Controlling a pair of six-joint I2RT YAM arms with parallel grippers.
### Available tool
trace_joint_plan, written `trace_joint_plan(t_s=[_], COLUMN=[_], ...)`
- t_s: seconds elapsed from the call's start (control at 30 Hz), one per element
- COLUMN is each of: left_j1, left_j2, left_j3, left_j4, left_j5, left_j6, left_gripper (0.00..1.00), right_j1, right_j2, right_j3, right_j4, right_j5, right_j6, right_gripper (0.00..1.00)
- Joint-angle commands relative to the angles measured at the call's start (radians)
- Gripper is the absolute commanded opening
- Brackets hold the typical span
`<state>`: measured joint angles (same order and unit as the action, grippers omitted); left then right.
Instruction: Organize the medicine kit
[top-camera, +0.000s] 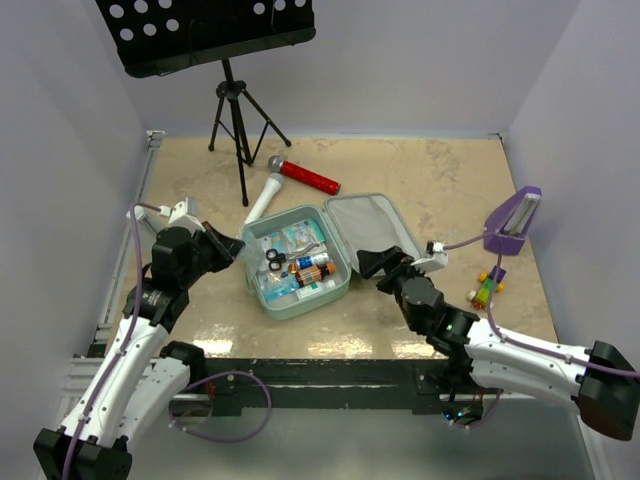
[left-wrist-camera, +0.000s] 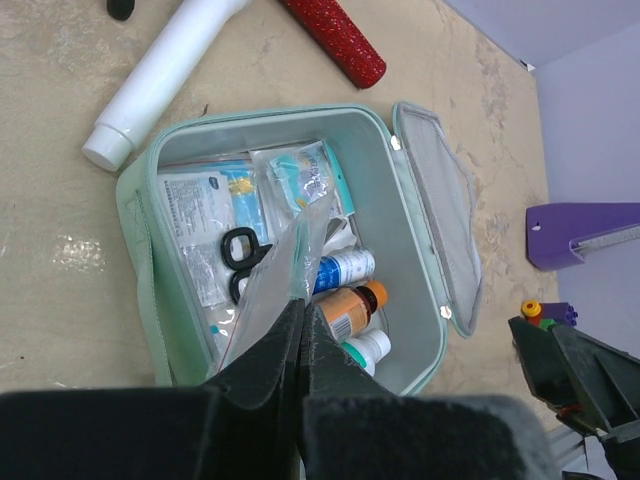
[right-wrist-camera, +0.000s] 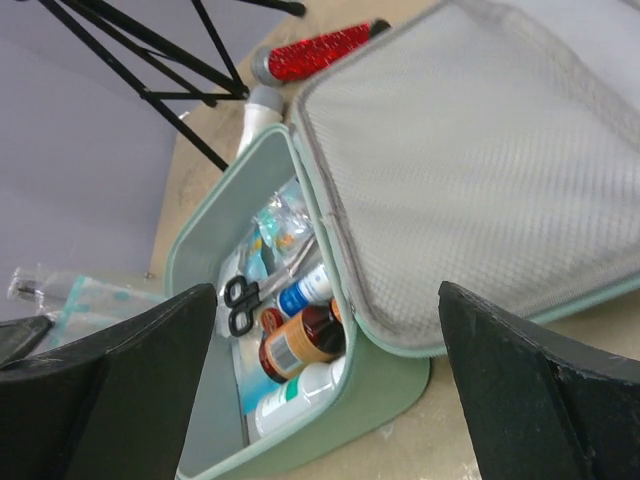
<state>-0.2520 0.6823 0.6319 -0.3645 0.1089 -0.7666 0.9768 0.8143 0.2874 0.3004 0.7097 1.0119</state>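
The mint-green medicine kit (top-camera: 300, 306) lies open mid-table, its grey mesh-lined lid (top-camera: 372, 232) flipped open to the right. Inside are black-handled scissors (left-wrist-camera: 240, 260), a blue-and-white bottle (left-wrist-camera: 345, 268), an amber bottle (left-wrist-camera: 352, 305), a white bottle (left-wrist-camera: 368, 348) and flat packets (left-wrist-camera: 205, 215). My left gripper (left-wrist-camera: 303, 306) is shut on a clear plastic bag (left-wrist-camera: 268, 295) held over the kit's left side (top-camera: 238, 247). My right gripper (right-wrist-camera: 325, 295) is open and empty, raised to the right of the kit; in the top view it sits at the lid's near edge (top-camera: 385, 264).
A white tube (top-camera: 262, 200) and a red glittery cylinder (top-camera: 308, 177) lie just behind the kit. A black music stand tripod (top-camera: 235, 110) stands at the back left. A purple stand (top-camera: 513, 222) and a small coloured toy (top-camera: 485, 288) sit at the right.
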Motion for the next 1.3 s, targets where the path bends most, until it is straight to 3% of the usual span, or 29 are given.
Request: trace_joint_plan(t_s=[0.0, 0.07, 0.17, 0.23, 0.4, 0.57, 0.7, 1.0, 1.27], left_j1=[-0.006, -0.006, -0.006, -0.006, -0.006, -0.006, -0.006, -0.006, -0.006], left_j2=[-0.010, -0.010, -0.012, -0.015, -0.027, -0.029, -0.004, 0.002, -0.010], left_j3=[-0.009, -0.008, -0.003, -0.001, -0.009, -0.020, -0.041, -0.066, -0.077], left_j4=[0.027, 0.026, 0.019, 0.021, 0.019, 0.022, 0.062, 0.059, 0.016], left_j5=[0.020, 0.018, 0.015, 0.015, 0.017, 0.018, 0.031, 0.029, 0.028], left_j6=[0.010, 0.012, 0.015, 0.016, 0.010, 0.010, 0.003, 0.007, 0.029], left_gripper=[0.00, 0.00, 0.00, 0.00, 0.00, 0.00, 0.00, 0.00, 0.00], right_j1=[0.002, -0.003, -0.018, -0.018, -0.010, 0.008, 0.010, 0.005, -0.046], right_j2=[-0.001, 0.012, 0.104, 0.150, 0.106, 0.060, 0.111, 0.114, 0.155], right_j3=[0.001, 0.024, 0.151, 0.165, 0.041, 0.001, -0.039, -0.149, -0.241], right_j4=[0.221, 0.228, 0.035, -0.004, 0.100, 0.088, 0.114, 0.221, 0.442], right_j5=[0.056, 0.040, -0.045, -0.125, -0.283, -0.328, -0.394, -0.306, -0.188], right_j6=[-0.188, -0.220, -0.153, -0.086, 0.086, 0.151, 0.238, 0.379, 0.456], right_gripper=[0.97, 0.97, 0.98, 0.98, 0.99, 0.99, 0.99, 0.99, 0.99])
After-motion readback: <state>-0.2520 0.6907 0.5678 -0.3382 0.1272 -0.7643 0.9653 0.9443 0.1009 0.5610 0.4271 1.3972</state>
